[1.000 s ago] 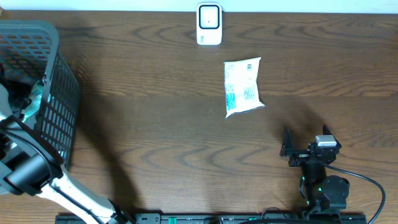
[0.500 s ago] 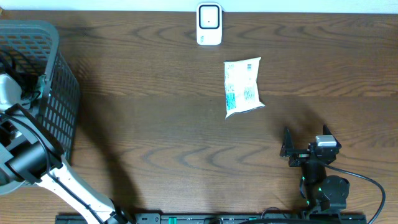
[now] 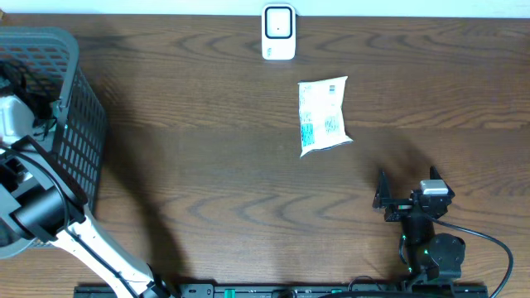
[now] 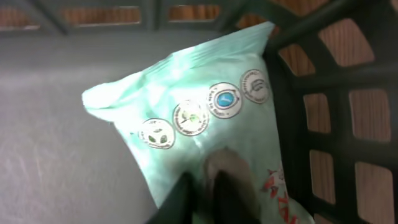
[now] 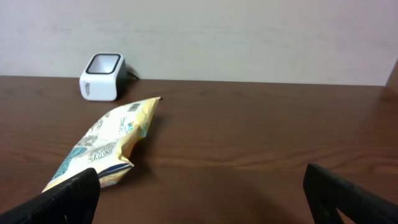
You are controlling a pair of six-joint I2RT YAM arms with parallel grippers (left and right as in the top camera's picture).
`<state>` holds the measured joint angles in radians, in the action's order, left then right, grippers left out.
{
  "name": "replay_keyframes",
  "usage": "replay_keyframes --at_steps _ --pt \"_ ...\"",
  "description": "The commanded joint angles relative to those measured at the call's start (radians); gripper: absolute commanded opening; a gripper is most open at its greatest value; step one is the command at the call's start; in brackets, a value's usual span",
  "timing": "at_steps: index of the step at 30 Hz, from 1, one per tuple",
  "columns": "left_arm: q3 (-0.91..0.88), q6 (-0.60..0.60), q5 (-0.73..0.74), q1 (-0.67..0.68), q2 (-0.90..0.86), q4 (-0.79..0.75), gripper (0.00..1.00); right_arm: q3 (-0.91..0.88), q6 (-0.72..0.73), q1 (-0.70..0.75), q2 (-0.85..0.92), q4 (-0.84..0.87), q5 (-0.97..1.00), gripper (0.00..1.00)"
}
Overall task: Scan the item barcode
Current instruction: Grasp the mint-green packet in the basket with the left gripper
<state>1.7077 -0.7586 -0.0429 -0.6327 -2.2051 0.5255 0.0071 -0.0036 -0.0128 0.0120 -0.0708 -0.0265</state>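
Observation:
Inside the dark mesh basket lies a mint-green packet with round seals printed on it. My left gripper is shut on this packet, its dark fingers pinching the film near the lower edge. A white and yellow snack packet lies flat on the table, also visible in the right wrist view. Behind it stands the white barcode scanner, which the right wrist view shows at the far left. My right gripper rests open near the table's front edge, nothing between its fingers.
The basket wall stands close on the right of the green packet. The left arm reaches into the basket from the front left. A black cable loops beside the right arm's base.
My left gripper has gone from open to shut on the green packet inside the basket, and its arm has shifted slightly. The right arm and the table packet have not moved.

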Motion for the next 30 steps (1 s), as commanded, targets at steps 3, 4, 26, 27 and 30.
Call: replay_keyframes --at_steps 3,4,26,27,30 --pt "-0.013 0.006 0.005 0.002 -0.045 0.09 0.07 -0.002 0.018 -0.008 -0.005 -0.004 -0.002 0.99" --pt "-0.013 0.006 0.005 0.001 -0.043 0.105 0.07 -0.002 0.018 -0.008 -0.005 -0.004 -0.002 0.99" --pt "-0.017 0.114 0.009 -0.002 0.182 0.229 0.71 -0.002 0.018 -0.008 -0.005 -0.004 -0.002 0.99" --pt "-0.018 0.114 0.009 -0.001 0.166 0.225 0.81 -0.002 0.018 -0.008 -0.005 -0.004 -0.002 0.99" --pt "-0.018 0.114 0.01 0.0 0.122 0.202 0.93 -0.002 0.018 -0.008 -0.005 -0.004 -0.002 0.99"
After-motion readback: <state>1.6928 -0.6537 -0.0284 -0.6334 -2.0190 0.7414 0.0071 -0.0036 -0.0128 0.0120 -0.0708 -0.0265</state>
